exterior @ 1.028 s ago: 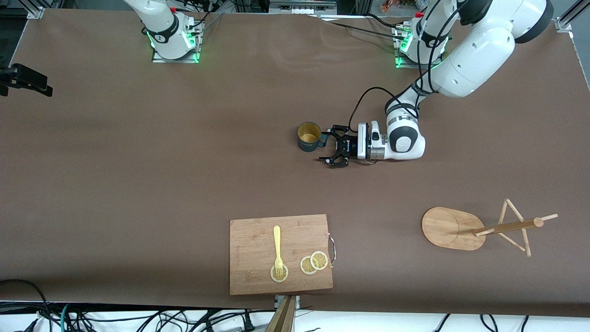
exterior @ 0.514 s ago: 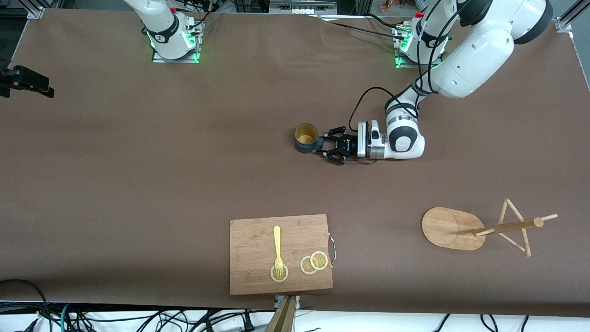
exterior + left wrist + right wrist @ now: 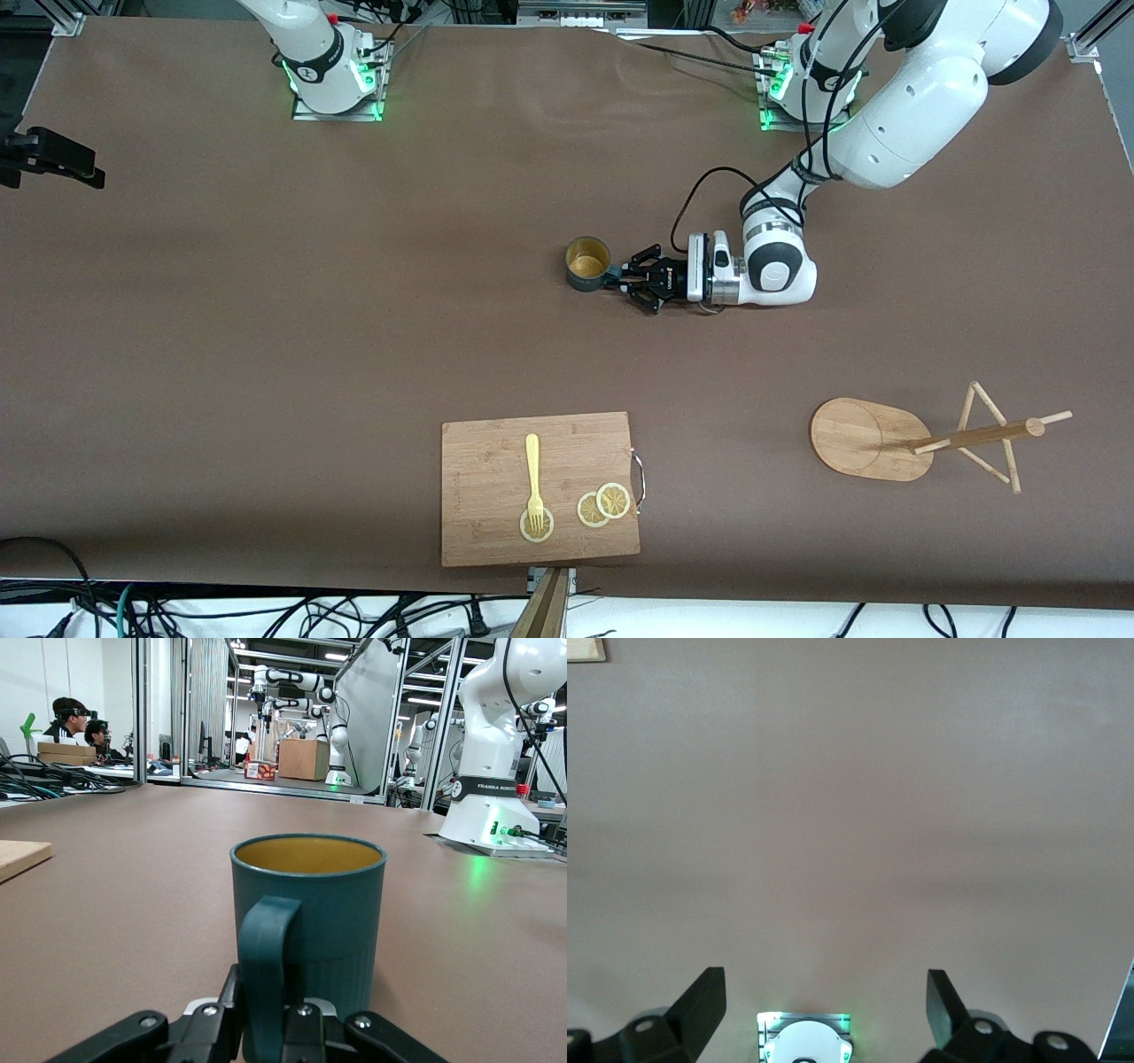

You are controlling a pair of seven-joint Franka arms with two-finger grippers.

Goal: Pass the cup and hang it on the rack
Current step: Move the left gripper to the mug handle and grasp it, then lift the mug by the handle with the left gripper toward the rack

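Observation:
The dark teal cup (image 3: 588,263) with a yellowish inside stands upright on the brown table near its middle. Its handle points toward the left arm's end. My left gripper (image 3: 618,282) lies low at table level beside the cup and is shut on the cup's handle. In the left wrist view the fingers (image 3: 306,1019) pinch the handle, with the cup (image 3: 328,904) just past them. The wooden rack (image 3: 864,439) stands nearer to the front camera, toward the left arm's end. My right gripper (image 3: 824,979) is open and empty, high over the table at the right arm's end.
A wooden cutting board (image 3: 496,461) with a yellow fork (image 3: 533,474) and lemon slices (image 3: 604,505) lies near the table's front edge. A black part (image 3: 53,158) shows at the right arm's end of the table.
My left gripper was open beside the cup and has closed on the handle. The cup has shifted slightly toward the right arm's end.

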